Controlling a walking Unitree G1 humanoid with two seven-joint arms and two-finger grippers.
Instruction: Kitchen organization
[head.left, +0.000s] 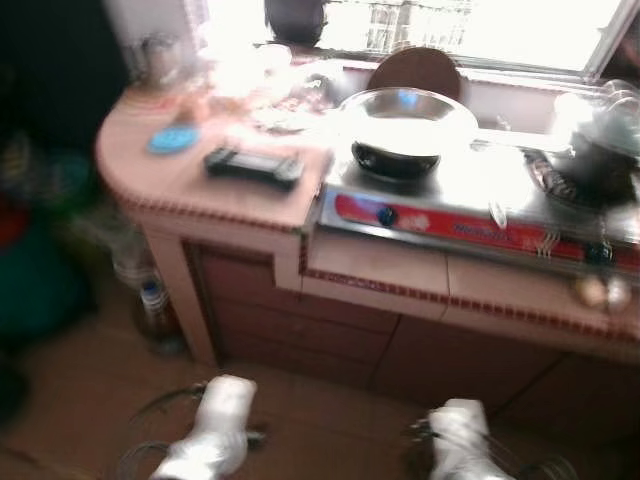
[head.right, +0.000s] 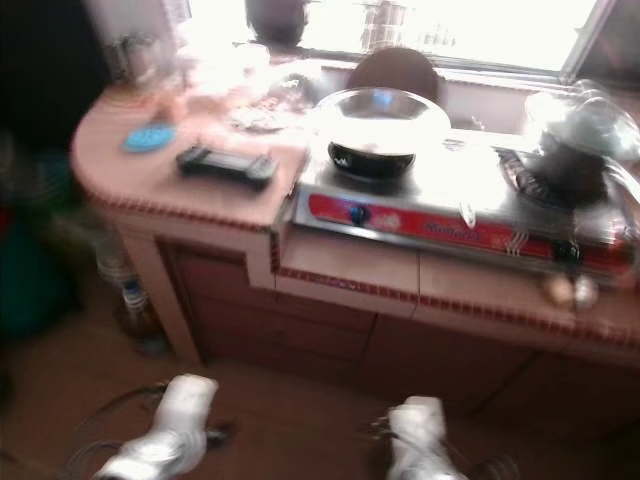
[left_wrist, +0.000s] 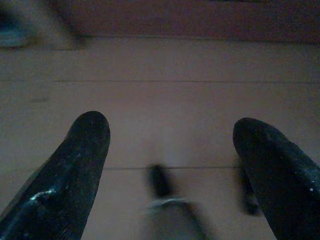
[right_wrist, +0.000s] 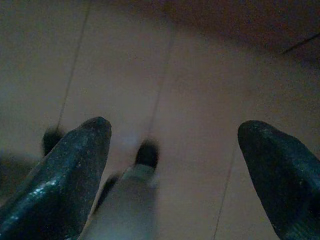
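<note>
Pink tile covers the counter (head.left: 250, 205), where a steel bowl (head.left: 405, 125) sits on the red-fronted stove (head.left: 480, 215) at twelve o'clock, with a black gadget (head.left: 253, 165) and blue disc (head.left: 172, 139) at ten o'clock. Left gripper (left_wrist: 170, 145) and right gripper (right_wrist: 172, 150) hang low over the floor (right_wrist: 200, 100), fingers spread and empty. They are likely idle because the robot appears to be walking up, nothing yet within reach.

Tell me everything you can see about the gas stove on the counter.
The gas stove is a low, flat tabletop unit with a shiny metal top and a red front panel carrying dark round knobs. It sits on the pink tiled counter below the bright window. A wide metal bowl rests on its left burner and a dark pot on its right one. The picture is blurred, so the panel's lettering is unreadable.
</note>
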